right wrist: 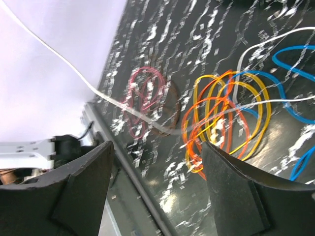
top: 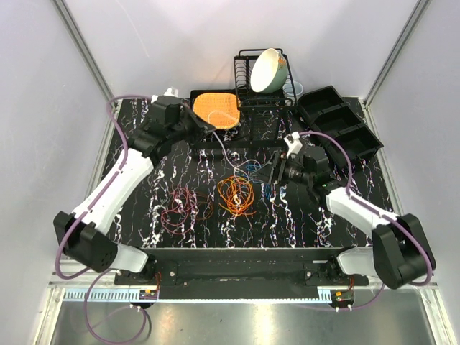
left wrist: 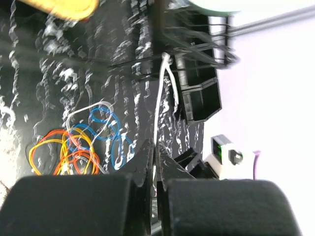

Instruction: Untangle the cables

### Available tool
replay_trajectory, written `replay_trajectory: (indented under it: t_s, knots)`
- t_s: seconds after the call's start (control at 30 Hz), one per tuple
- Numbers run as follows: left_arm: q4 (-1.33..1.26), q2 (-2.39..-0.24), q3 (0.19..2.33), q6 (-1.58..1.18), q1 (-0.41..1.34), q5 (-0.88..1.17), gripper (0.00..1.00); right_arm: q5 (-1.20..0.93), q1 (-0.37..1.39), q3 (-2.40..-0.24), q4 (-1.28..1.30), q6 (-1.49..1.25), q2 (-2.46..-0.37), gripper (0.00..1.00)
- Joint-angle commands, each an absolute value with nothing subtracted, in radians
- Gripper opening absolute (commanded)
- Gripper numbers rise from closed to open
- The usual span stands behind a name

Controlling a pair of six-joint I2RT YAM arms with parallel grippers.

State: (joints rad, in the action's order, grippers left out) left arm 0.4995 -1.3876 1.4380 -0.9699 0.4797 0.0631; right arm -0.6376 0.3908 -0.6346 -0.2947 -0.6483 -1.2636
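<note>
The left gripper [left wrist: 155, 147] is pinched tight on a thin white cable [left wrist: 160, 98]. Its own wrist view shows the two black fingers pressed together with the strand running straight out from between them. The top view gives only the gripper [top: 210, 131] raised near the back of the table [top: 144, 237], with the white cable [top: 221, 147] slanting down from it to the heap. The right gripper [right wrist: 157, 147] has its blunt, matte black jaws spread wide with nothing between them. From above it [top: 277, 171] sits low, just right of the heap. Its wrist view alone shows the white cable [right wrist: 59, 59] hanging slack, crossing over the glossy orange cables [right wrist: 216, 123] and the maroon cables [right wrist: 142, 101]. It also shows blue cables [right wrist: 295, 64] looping to the right. From above, the orange cables [top: 237, 194] form a rounded coil at mid-table. The maroon cables [top: 183, 208] lie apart to its left and the blue cables [top: 251, 169] just behind it. The table is shiny black with white marble veining. At the back stand a wire dish rack [top: 262, 79] holding a tilted pale bowl [top: 269, 70], angular black bins [top: 341, 122] and a flat orange pad [top: 215, 108].
</note>
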Motion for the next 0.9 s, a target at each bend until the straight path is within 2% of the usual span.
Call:
replay_trajectory:
  t_s: [0.0, 0.2, 0.37, 0.5, 0.87]
  knots:
    - [0.360, -1.433, 1.373, -1.078, 0.394, 0.284, 0.00, -0.571, 0.414, -0.695, -0.380, -0.543, -1.345, 0.77]
    - [0.407, -1.548, 1.422, -1.025, 0.382, 0.278, 0.00, -0.490, 0.439, -0.775, -0.328, -0.456, -1.472, 0.74]
    - [0.396, -1.582, 1.422, -1.022, 0.377, 0.276, 0.00, -0.486, 0.449, -0.808, -0.313, -0.433, -1.502, 0.70]
    - [0.393, -1.604, 1.434, -1.016, 0.370, 0.275, 0.00, -0.465, 0.456, -0.819, -0.279, -0.416, -1.502, 0.62]
    - [0.396, -1.698, 1.482, -0.985, 0.344, 0.290, 0.00, -0.460, 0.456, -0.727, -0.305, -0.433, -1.408, 0.70]
